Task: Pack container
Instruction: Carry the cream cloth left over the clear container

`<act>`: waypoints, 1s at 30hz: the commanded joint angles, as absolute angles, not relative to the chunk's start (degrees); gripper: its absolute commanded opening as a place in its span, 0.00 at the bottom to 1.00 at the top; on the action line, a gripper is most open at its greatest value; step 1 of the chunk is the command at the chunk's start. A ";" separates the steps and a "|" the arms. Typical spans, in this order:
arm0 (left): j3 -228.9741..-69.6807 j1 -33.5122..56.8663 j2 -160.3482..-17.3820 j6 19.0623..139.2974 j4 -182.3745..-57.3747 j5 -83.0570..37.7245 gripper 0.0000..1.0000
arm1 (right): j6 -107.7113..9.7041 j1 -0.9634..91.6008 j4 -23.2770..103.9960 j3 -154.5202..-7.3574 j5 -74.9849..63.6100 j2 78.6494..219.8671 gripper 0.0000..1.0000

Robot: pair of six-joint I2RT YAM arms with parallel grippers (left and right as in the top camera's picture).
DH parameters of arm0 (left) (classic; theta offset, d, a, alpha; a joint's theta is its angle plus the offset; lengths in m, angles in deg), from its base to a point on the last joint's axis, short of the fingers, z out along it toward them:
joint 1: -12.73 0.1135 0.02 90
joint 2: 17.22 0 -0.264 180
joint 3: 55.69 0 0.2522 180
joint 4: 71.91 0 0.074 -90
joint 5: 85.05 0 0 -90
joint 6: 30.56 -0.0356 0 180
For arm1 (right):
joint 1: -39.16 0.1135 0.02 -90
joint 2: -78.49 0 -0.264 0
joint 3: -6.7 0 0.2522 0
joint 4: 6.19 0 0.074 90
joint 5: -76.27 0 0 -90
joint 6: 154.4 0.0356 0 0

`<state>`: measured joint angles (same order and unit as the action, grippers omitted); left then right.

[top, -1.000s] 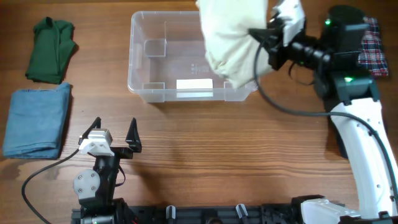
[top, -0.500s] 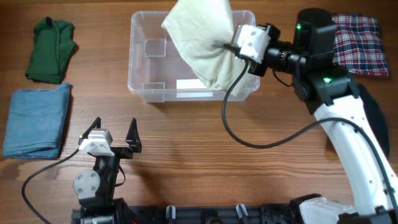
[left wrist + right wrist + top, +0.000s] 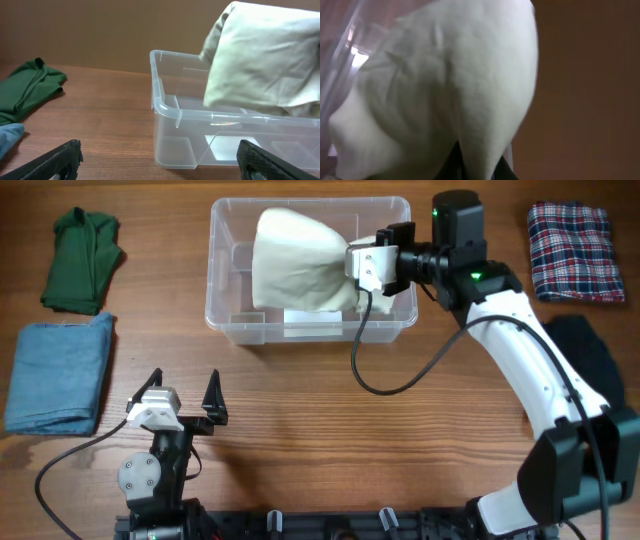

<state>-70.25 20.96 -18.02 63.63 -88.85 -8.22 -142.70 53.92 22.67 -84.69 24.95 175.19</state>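
The clear plastic container (image 3: 226, 270) with a white label stands at the back middle of the table; it also shows in the left wrist view (image 3: 172, 135). My right gripper (image 3: 352, 265) is shut on a cream folded garment (image 3: 298, 270) and holds it over the container's right half, hanging into it. The garment fills the right wrist view (image 3: 445, 90) and shows above the tub in the left wrist view (image 3: 270, 60). My left gripper (image 3: 180, 402) is open and empty near the front left, its fingertips (image 3: 60, 157) low in its own view.
A green garment (image 3: 82, 258) lies at the back left, with a blue folded one (image 3: 60, 372) in front of it. A plaid garment (image 3: 570, 250) lies at the back right, a black one (image 3: 590, 350) beside the right arm.
My right gripper has carried the cream garment leftwards and down, from above the container's right end to over its inside. The left arm has not moved.
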 commanded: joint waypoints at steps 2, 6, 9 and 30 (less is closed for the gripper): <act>-69.77 21.22 -17.60 64.37 -88.85 -7.63 1.00 | -144.58 54.20 17.16 -87.07 27.09 175.87 0.04; -69.77 21.22 -17.60 64.37 -88.85 -7.63 1.00 | -144.58 54.20 14.40 -87.07 26.56 177.31 0.04; -69.77 21.22 -17.60 64.37 -88.85 -7.63 1.00 | -144.58 54.20 13.97 -87.07 25.69 178.12 0.04; -69.77 21.22 -17.60 64.39 -88.85 -7.63 1.00 | -138.75 54.73 -3.17 -87.07 7.87 184.70 0.04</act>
<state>-70.25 20.96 -18.02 63.63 -88.87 -8.22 -140.61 53.98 -1.07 -84.73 10.63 183.56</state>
